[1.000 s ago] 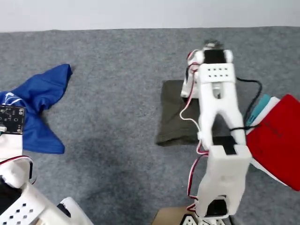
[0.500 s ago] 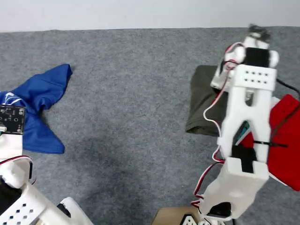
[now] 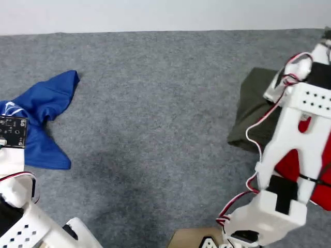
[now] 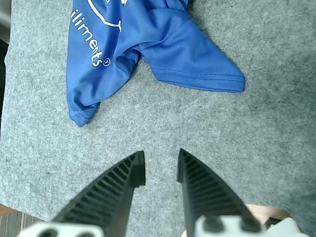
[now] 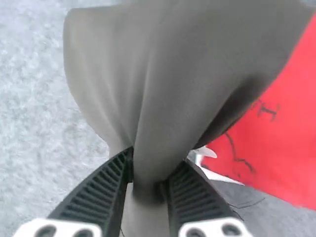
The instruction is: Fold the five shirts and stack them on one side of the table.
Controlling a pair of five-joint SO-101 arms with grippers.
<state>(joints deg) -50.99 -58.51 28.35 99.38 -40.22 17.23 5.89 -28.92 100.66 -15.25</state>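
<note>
Right gripper (image 5: pixel 148 182): jaws clamped on a bunched fold of the olive shirt (image 5: pixel 173 74), cloth pinched between both fingers (image 5: pixel 103 187) and spreading out wide beyond them. In the high view the olive shirt (image 3: pixel 253 113) lay folded and just beside the red shirt (image 3: pixel 290 166), on the side of the red shirt facing the middle of the table (image 3: pixel 155 103); the right arm (image 3: pixel 297 129) reached across above the red shirt and hid much of it. In the right wrist view the olive cloth crossed in front of part of the red shirt (image 5: pixel 276 123), so the two looked touching or overlapping there; could not tell which lay on top. A white edge (image 5: pixel 210 170) showed along the red shirt's border, next to the gripper; could not tell what it was. Blue shirt (image 3: pixel 41 113) lay crumpled and unfolded, well apart from the red shirt, at the opposite side of the table. Left gripper (image 4: pixel 158 168): jaws apart with nothing between them, above bare table, far from the red shirt, just short of the blue shirt (image 4: pixel 148 44) and not touching it. Left arm (image 3: pixel 20 217) sat at the table corner farthest from the red shirt
</note>
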